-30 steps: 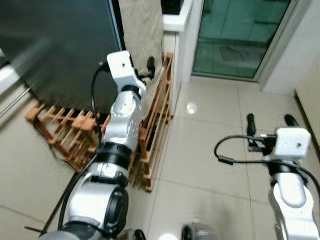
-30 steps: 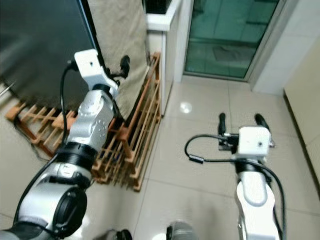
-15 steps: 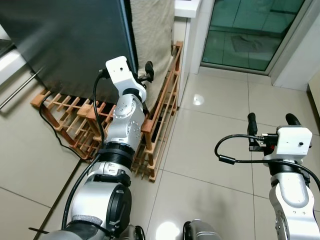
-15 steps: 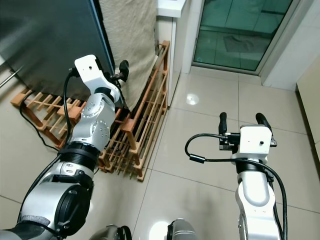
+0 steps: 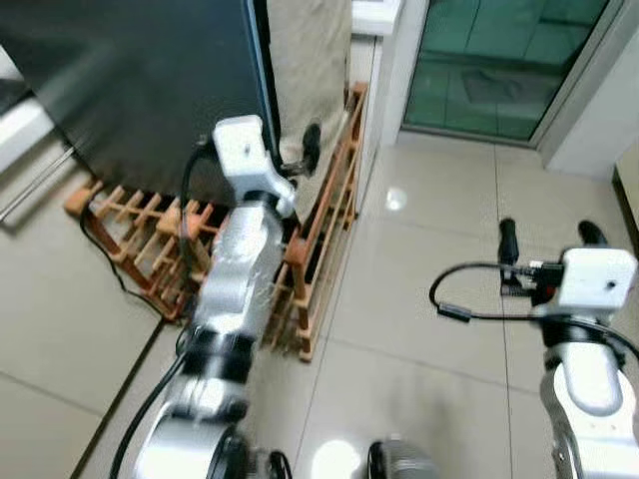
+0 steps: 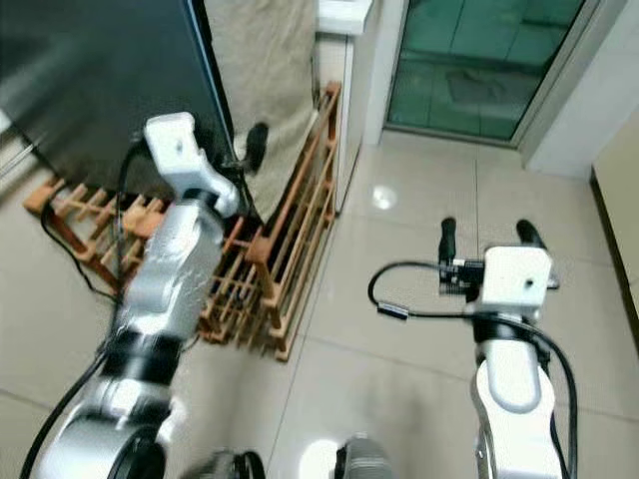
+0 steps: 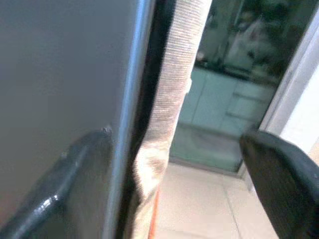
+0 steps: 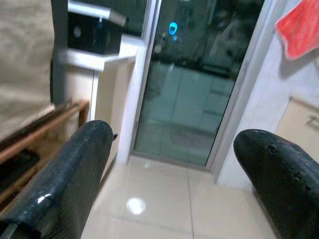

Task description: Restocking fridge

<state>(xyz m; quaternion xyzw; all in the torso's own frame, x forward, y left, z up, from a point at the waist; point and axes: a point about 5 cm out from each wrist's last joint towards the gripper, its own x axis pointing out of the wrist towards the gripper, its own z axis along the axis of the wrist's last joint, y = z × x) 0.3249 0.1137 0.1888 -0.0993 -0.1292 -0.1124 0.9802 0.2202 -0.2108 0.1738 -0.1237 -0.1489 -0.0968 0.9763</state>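
The fridge's dark grey door (image 5: 140,80) fills the upper left of the head views. My left gripper (image 6: 240,160) is raised at the door's right edge and is open. In the left wrist view, one of its fingers (image 7: 65,184) lies against the grey door face, while the other finger (image 7: 284,179) is off to the far side. The door edge (image 7: 134,99) and a beige cloth (image 7: 174,74) lie between them. Out to the right, my right gripper (image 5: 548,238) hovers open over the tiled floor with nothing in it.
A wooden slatted rack (image 5: 319,220) lies on the floor under and beside the fridge. A black cable (image 5: 110,269) trails near it. A beige cloth (image 5: 310,60) hangs beside the fridge. A glass sliding door (image 5: 499,60) stands ahead. A red cloth (image 8: 301,25) hangs at the right.
The head views have shifted and blurred slightly. My left arm has drawn back a little at the fridge door's edge. The right gripper has kept its pose.
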